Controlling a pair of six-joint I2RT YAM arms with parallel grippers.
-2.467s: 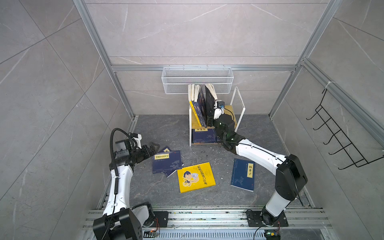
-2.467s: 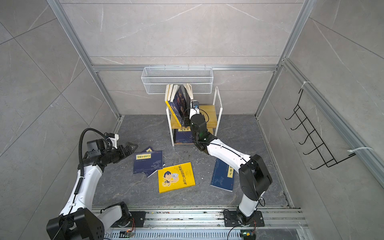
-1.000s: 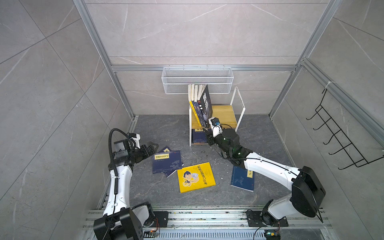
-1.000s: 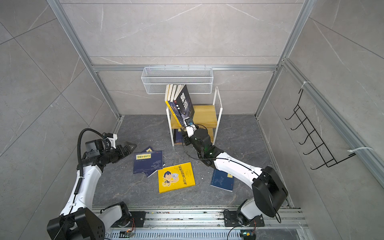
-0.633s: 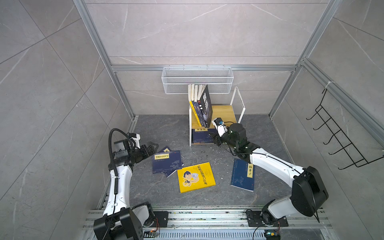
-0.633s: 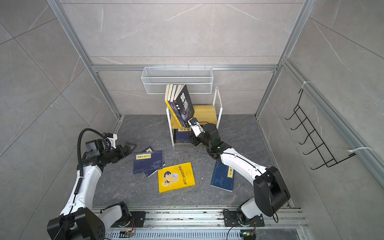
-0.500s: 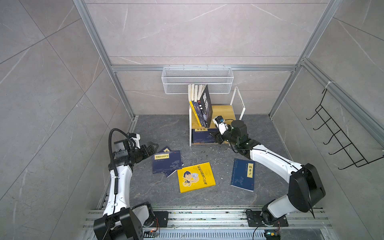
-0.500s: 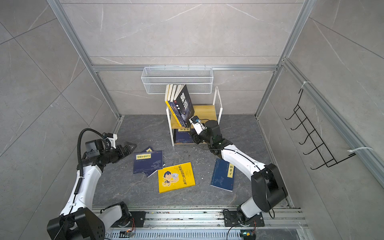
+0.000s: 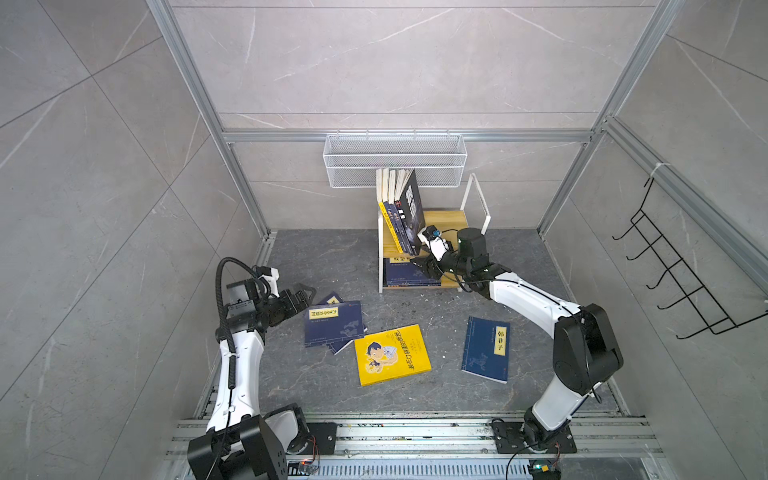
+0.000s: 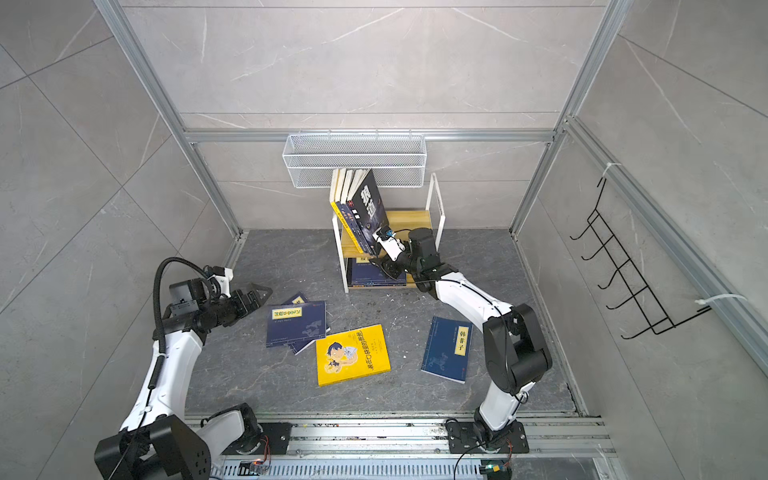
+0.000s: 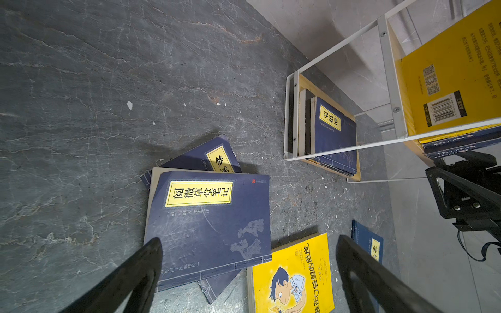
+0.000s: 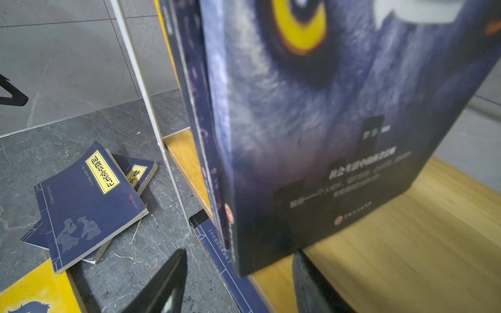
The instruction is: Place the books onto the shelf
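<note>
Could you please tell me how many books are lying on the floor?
4: a navy book on top of a second navy book by the left gripper, a yellow book in the middle, and a third navy book on the right. More may lie hidden beneath.

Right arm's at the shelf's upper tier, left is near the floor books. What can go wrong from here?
1. The black book leans on the books to its left, with nothing propping its right side. The open right gripper, straddling its lower corner, may tip the row.
2. The open left gripper faces a navy book lying on a lower book. It may drag both.
</note>
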